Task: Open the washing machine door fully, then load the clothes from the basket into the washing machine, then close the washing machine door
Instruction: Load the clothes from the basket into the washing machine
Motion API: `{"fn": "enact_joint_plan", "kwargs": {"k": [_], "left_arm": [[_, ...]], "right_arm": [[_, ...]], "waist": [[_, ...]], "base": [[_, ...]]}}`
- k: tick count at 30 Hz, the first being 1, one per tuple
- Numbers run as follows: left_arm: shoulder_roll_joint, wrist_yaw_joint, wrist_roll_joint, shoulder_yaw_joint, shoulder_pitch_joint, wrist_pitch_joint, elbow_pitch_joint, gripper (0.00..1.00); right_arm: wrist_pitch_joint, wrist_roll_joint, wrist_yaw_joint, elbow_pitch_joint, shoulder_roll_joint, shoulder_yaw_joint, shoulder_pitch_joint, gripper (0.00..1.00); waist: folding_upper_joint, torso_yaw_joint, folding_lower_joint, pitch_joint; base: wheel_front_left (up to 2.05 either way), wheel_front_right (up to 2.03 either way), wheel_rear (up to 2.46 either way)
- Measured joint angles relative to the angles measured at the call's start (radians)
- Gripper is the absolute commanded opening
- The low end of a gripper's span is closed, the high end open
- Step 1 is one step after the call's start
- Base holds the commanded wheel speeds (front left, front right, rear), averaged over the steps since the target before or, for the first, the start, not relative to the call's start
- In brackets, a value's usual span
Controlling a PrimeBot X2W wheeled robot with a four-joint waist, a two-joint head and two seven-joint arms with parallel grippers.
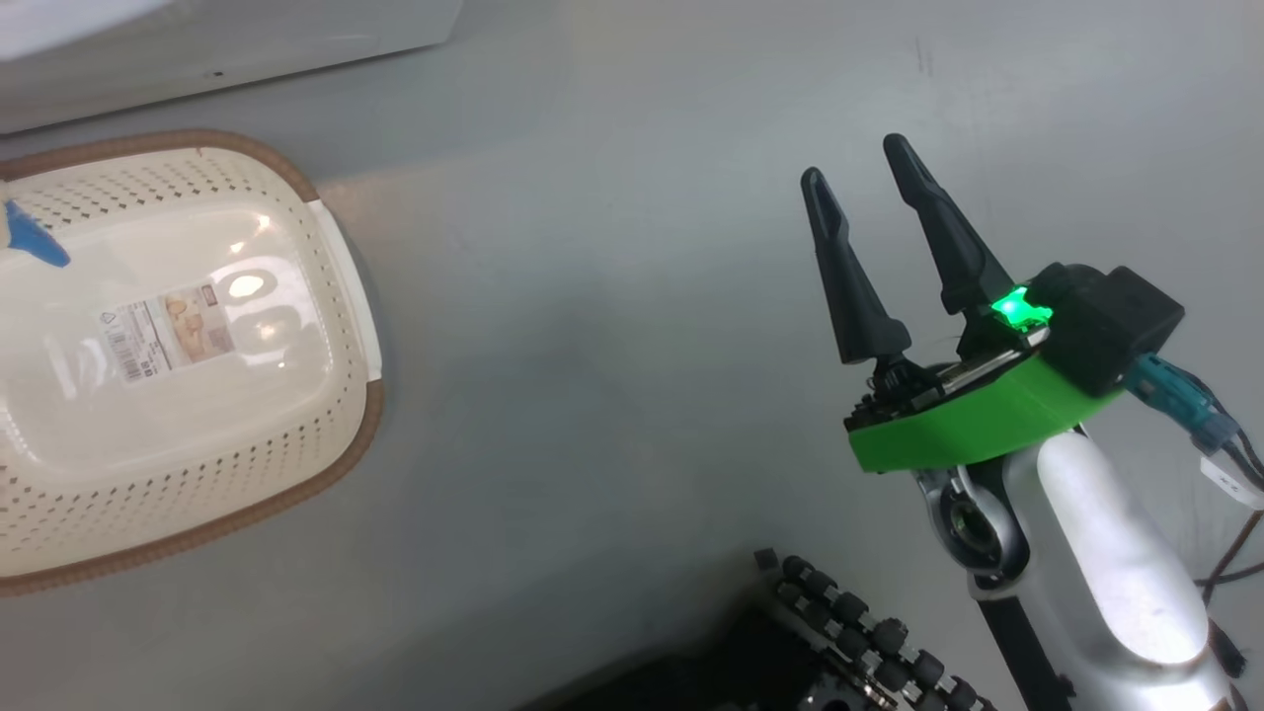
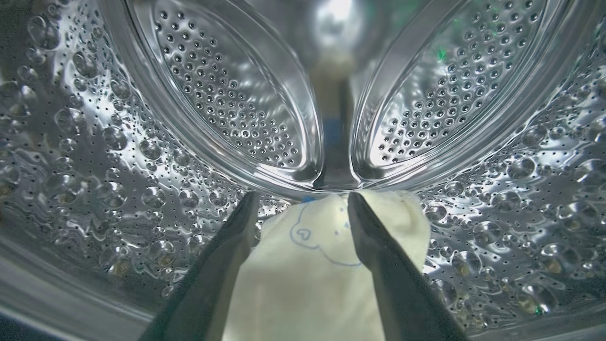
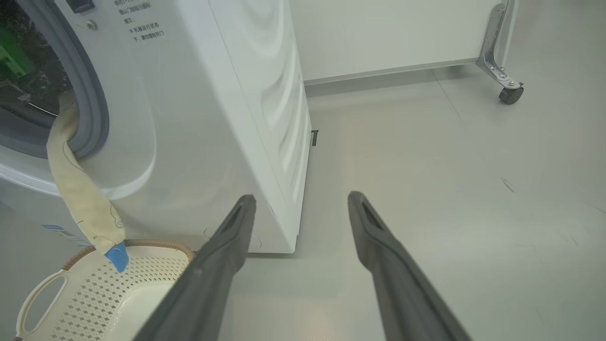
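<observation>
My left gripper (image 2: 300, 199) is deep inside the washing machine's steel dimpled drum (image 2: 118, 180), jaws open. A pale cream garment of the clothes (image 2: 307, 274) lies loose between and under its fingers. From the right wrist, the white washing machine (image 3: 213, 118) has a cream garment (image 3: 75, 189) hanging out over its grey gasket, with the blue tip dangling just above the basket (image 3: 109, 289). The basket (image 1: 197, 494) holds a label, and the blue tip (image 1: 30, 237) shows at its left edge. My right gripper (image 1: 854, 163) (image 3: 300, 199) is open over bare floor to the basket's right. The door is out of view.
The machine's lower front edge (image 1: 197, 49) runs along the top left of the head view. My wheeled base (image 1: 859, 642) sits at the bottom. A white panel on a caster (image 3: 511, 92) stands behind the machine, with grey floor in front of it.
</observation>
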Motion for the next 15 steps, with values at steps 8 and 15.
{"fn": "enact_joint_plan", "kwargs": {"k": [8, 15], "left_arm": [[-0.043, 0.050, 0.014, -0.026, 0.131, -0.092, 0.010, 1.00], [-0.123, 0.120, 0.008, -0.039, 0.288, -0.169, -0.032, 1.00]], "right_arm": [[0.000, -0.027, 0.000, -0.001, 0.000, -0.027, 0.004, 1.00], [-0.002, -0.057, 0.000, 0.005, 0.000, -0.054, 0.020, 1.00]], "waist": [[0.0000, 0.034, -0.0002, -0.039], [0.0000, 0.077, -0.0002, -0.099]], "base": [[0.00, 0.00, 0.00], [0.00, 0.00, 0.00]]}}
